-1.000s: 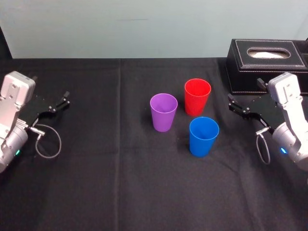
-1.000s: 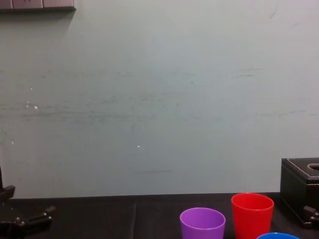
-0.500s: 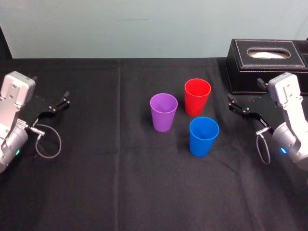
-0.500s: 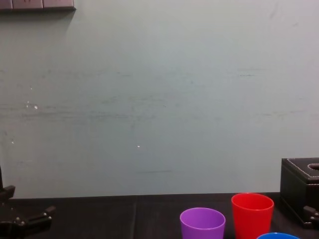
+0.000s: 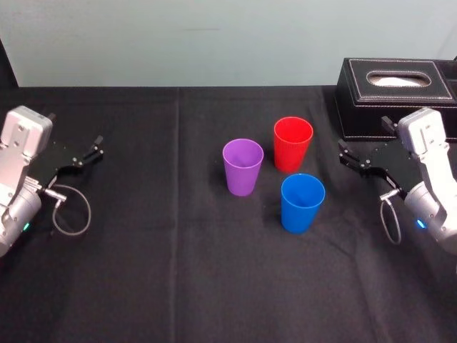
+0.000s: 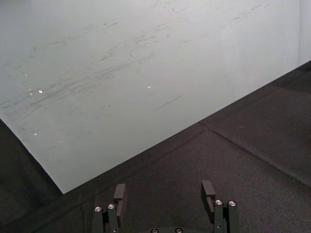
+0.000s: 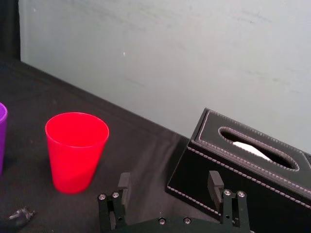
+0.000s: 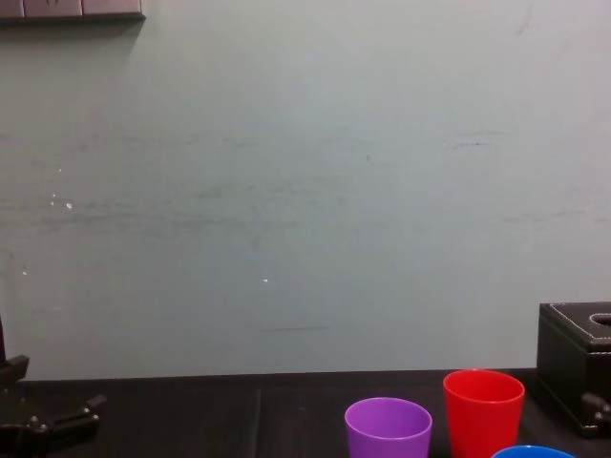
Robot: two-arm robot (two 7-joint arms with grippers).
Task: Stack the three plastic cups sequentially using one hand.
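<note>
My left gripper (image 5: 96, 147) rests low at the left edge of the desk (image 5: 178, 257), well apart from the cups. Its fingers are spread open with nothing between them, and the left wrist view shows the same open gap (image 6: 164, 193) over bare black cloth. A grey cable loop (image 5: 71, 212) lies beside that arm.

Near the middle of the desk the three cups stand upright, mouths up, each on its own base and close together. The purple cup (image 5: 243, 166) is the leftmost. The red cup (image 5: 293, 143) stands just to its right and a little farther back. The blue cup (image 5: 302, 202) is nearest to me, in front of the red one.

To the right of the cups my right gripper (image 5: 343, 155) hangs low over the desk, pointing towards them, its fingers parted and holding nothing. Just behind it sits the black stitched box (image 5: 395, 96). From my right wrist, the red cup (image 7: 77, 151) and the box (image 7: 243, 167) lie beyond the open fingers.
</note>
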